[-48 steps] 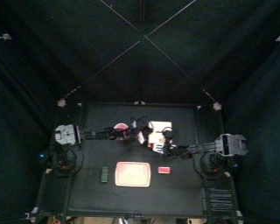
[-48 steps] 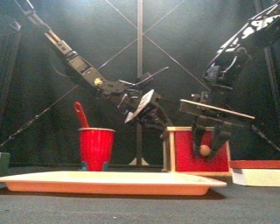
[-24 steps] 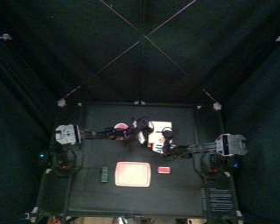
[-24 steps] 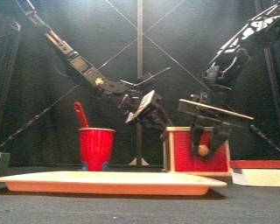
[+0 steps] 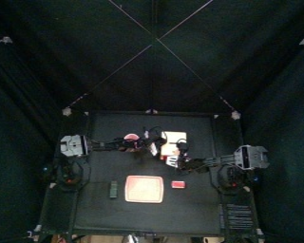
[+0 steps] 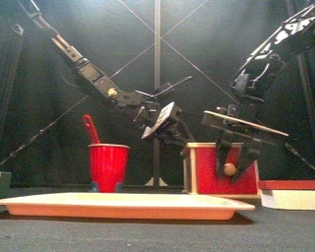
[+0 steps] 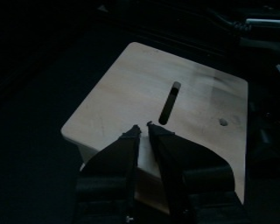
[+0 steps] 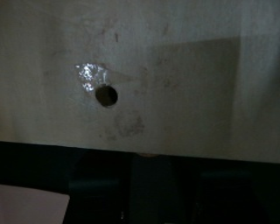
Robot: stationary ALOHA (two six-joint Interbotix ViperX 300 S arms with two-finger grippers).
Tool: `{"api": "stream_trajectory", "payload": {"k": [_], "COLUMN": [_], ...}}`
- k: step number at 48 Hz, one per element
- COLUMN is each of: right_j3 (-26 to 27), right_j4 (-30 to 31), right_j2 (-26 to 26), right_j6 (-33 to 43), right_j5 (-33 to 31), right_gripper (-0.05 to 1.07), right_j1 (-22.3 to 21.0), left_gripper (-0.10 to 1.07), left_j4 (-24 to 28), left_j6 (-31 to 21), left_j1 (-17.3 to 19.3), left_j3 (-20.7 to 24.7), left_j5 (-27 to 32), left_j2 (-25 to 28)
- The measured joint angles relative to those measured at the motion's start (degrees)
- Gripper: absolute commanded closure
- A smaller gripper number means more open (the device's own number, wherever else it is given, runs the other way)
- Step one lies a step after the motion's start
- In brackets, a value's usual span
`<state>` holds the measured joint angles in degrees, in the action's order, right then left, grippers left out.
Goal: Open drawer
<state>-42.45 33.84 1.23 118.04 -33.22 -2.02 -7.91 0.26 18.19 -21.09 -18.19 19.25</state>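
A: Item: drawer [image 5: 171, 137]. Location?

B: Back half of the tabletop [image 5: 104, 171], between the two arms and behind the pink tray [image 5: 144, 189]. In the front view it stands to the right of the red cup [image 6: 107, 167], showing a red face with a pale frame.

A: Build?

B: Small box with a pale wood-like top. The top has one narrow slot [image 7: 170, 102] and a small hole beside it. It looks rigid and hard-sided, and probably light, so it is likely to slide across the tabletop if pulled without bracing. Smooth flat faces offer little friction.

A: Handles?

B: The right wrist view shows a pale panel close up with a dark round spot [image 8: 105, 96]. It is a hole. The round knob on the red face is the place to pinch and pull straight out. The top is the place to press down and steady the box.

A: Left gripper [image 7: 146, 131]?

B: It hangs over the top near the end of the slot. The jaws are drawn close together with only a sliver between them, and they pinch nothing.

A: Right gripper [image 6: 230, 162]?

B: It hangs down in front of the red face. The jaws are spread part-way, and they seem to hold the round knob
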Motion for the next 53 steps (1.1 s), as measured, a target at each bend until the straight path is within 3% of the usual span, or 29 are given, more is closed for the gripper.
{"api": "stream_trajectory", "payload": {"k": [53], "right_j3": [0.18], "right_j4": [-8.17], "right_j2": [0.00], "right_j6": [0.35], "right_j5": [-0.35], "right_gripper": [0.54], "right_j1": [8.70], "left_gripper": [0.37], "left_j4": [0.00], "left_j6": [-0.09], "left_j1": [0.18], "left_j3": [0.09], "left_j5": [0.00], "left_j2": [0.18]}}
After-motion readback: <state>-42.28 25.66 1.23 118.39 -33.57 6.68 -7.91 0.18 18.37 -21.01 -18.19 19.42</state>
